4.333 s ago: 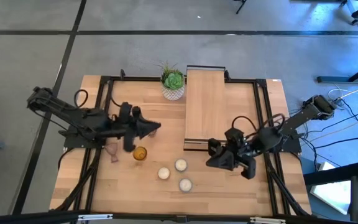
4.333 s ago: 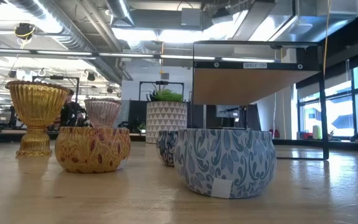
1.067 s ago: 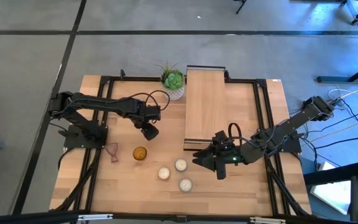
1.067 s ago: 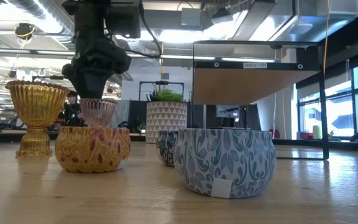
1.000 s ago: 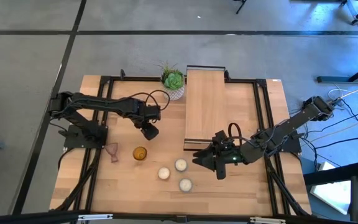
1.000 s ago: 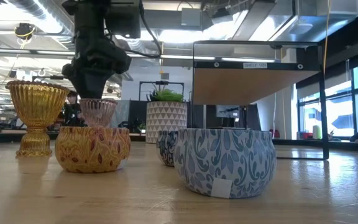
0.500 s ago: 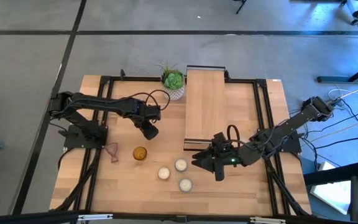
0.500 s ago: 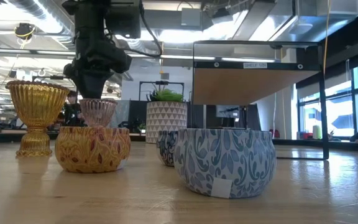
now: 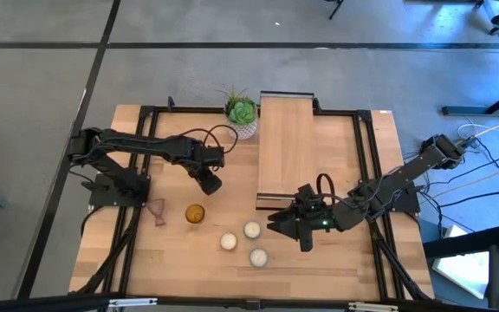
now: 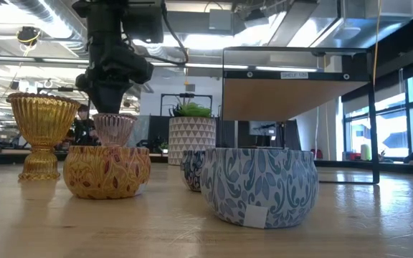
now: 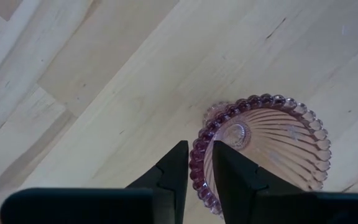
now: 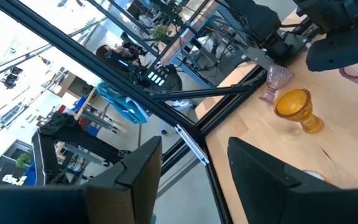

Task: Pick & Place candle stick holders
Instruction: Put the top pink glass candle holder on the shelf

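My left gripper (image 9: 208, 184) stands over the table's left middle, about to shut on a pale pink candle stick holder (image 11: 263, 149), which also shows in the low view (image 10: 115, 129) below the gripper (image 10: 112, 93). A second pink holder (image 9: 155, 211) lies on its side and the amber holder (image 9: 195, 213) stands upright on its foot near the left rail. The amber holder also shows in the low view (image 10: 41, 136). My right gripper (image 9: 274, 224) is open and empty, high over the table right of the tins, with its fingers wide apart in the right wrist view (image 12: 194, 180). My left gripper has the pink holder's beaded rim (image 11: 196, 163) between its two fingers, one finger (image 11: 232, 171) inside the cup and one (image 11: 174, 168) outside. The fingers come from above, pointing down. The holder is upright; a tin hides its foot in the low view.
Three round candle tins (image 9: 229, 242) (image 9: 251, 230) (image 9: 257, 257) sit near the front middle; they fill the low view's foreground (image 10: 260, 185). A green plant in a white pot (image 9: 242, 113) stands at the far edge, beside a raised wooden shelf (image 9: 286, 147).
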